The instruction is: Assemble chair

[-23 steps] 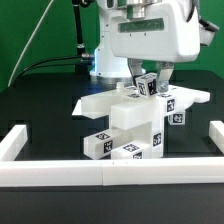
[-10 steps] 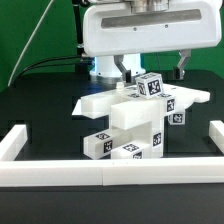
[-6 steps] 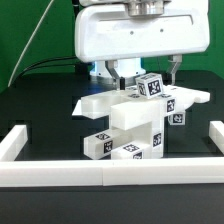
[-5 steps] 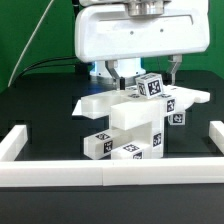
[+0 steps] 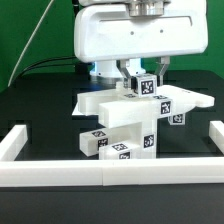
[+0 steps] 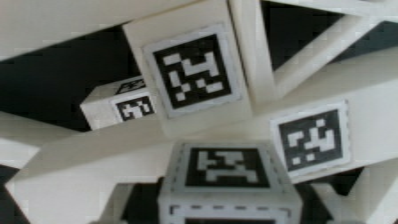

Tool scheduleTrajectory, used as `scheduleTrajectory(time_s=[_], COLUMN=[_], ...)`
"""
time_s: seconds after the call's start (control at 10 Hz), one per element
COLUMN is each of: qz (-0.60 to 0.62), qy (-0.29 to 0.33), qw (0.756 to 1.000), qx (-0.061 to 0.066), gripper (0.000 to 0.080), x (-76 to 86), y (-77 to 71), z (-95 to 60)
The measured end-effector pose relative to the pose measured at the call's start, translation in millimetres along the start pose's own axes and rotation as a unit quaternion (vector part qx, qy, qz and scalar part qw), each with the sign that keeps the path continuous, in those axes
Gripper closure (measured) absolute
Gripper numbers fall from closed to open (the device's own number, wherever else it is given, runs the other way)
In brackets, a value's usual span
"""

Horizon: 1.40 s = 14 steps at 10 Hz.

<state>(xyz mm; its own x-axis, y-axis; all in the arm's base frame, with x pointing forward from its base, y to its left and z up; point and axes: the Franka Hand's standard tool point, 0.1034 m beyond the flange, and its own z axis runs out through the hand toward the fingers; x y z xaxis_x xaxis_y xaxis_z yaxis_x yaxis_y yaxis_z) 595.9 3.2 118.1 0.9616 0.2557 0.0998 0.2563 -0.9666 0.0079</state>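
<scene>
Gripper: the gripper [image 5: 143, 83] hangs directly over the top of the chair [image 5: 125, 115], and its wide white body is seen above the stack.
Hand state: 2 fingers [image 5: 128, 77] are set at opposite sides of the small top block [image 5: 144, 89]. The jaws are still closing onto that block.
Small top block: it sits at the very top of the chair and carries 1 black-and-white tag turned toward the exterior camera.
Chair position: the chair is found at the middle of the black table [image 5: 40, 115], inside the border rail [image 5: 60, 177] and close behind its front side.
Chair build: a wide slab [image 5: 98, 102] reaches out to both the exterior view's left and right beneath the top block. Thicker white pieces are stacked under it.
Lower pieces: tagged blocks [image 5: 97, 140] are seen at the foot of the stack, resting on the table.
Wrist view: at least 5 tags are counted. 1 lies on the block face [image 6: 226, 165] nearest the camera, and 1 large tag is carried by a slanted panel [image 6: 192, 68] beyond it. The fingers cannot be made out clearly here.
Surroundings: a green backdrop [image 5: 30, 30] is seen behind the table.
</scene>
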Motion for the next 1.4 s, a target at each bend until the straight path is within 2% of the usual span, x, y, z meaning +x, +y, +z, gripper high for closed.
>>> scheduleTrajectory(time_s=[0.4, 0.6, 0.7, 1.0, 1.1, 1.3, 1.4], qz=[0.163, 0.272, 0.323, 0.480, 0.560, 0.619, 0.619], qy=[0.000, 0.000, -0.001, 0.000, -0.001, -0.001, -0.001], qw=[0.987, 0.962, 0.946, 0.877, 0.829, 0.785, 0.786], qx=[0.001, -0.001, -0.001, 0.000, 0.008, 0.017, 0.017], gripper=[0.0517, 0.0517, 0.0517, 0.0517, 0.0517, 0.0517, 0.0517], x=[0.0, 1.5, 2.1, 4.2, 5.1, 6.0, 6.1], y=[-0.2, -0.8, -2.2, -3.3, -3.4, -1.8, -2.2], z=[0.0, 1.7, 1.8, 2.4, 2.6, 2.7, 2.8])
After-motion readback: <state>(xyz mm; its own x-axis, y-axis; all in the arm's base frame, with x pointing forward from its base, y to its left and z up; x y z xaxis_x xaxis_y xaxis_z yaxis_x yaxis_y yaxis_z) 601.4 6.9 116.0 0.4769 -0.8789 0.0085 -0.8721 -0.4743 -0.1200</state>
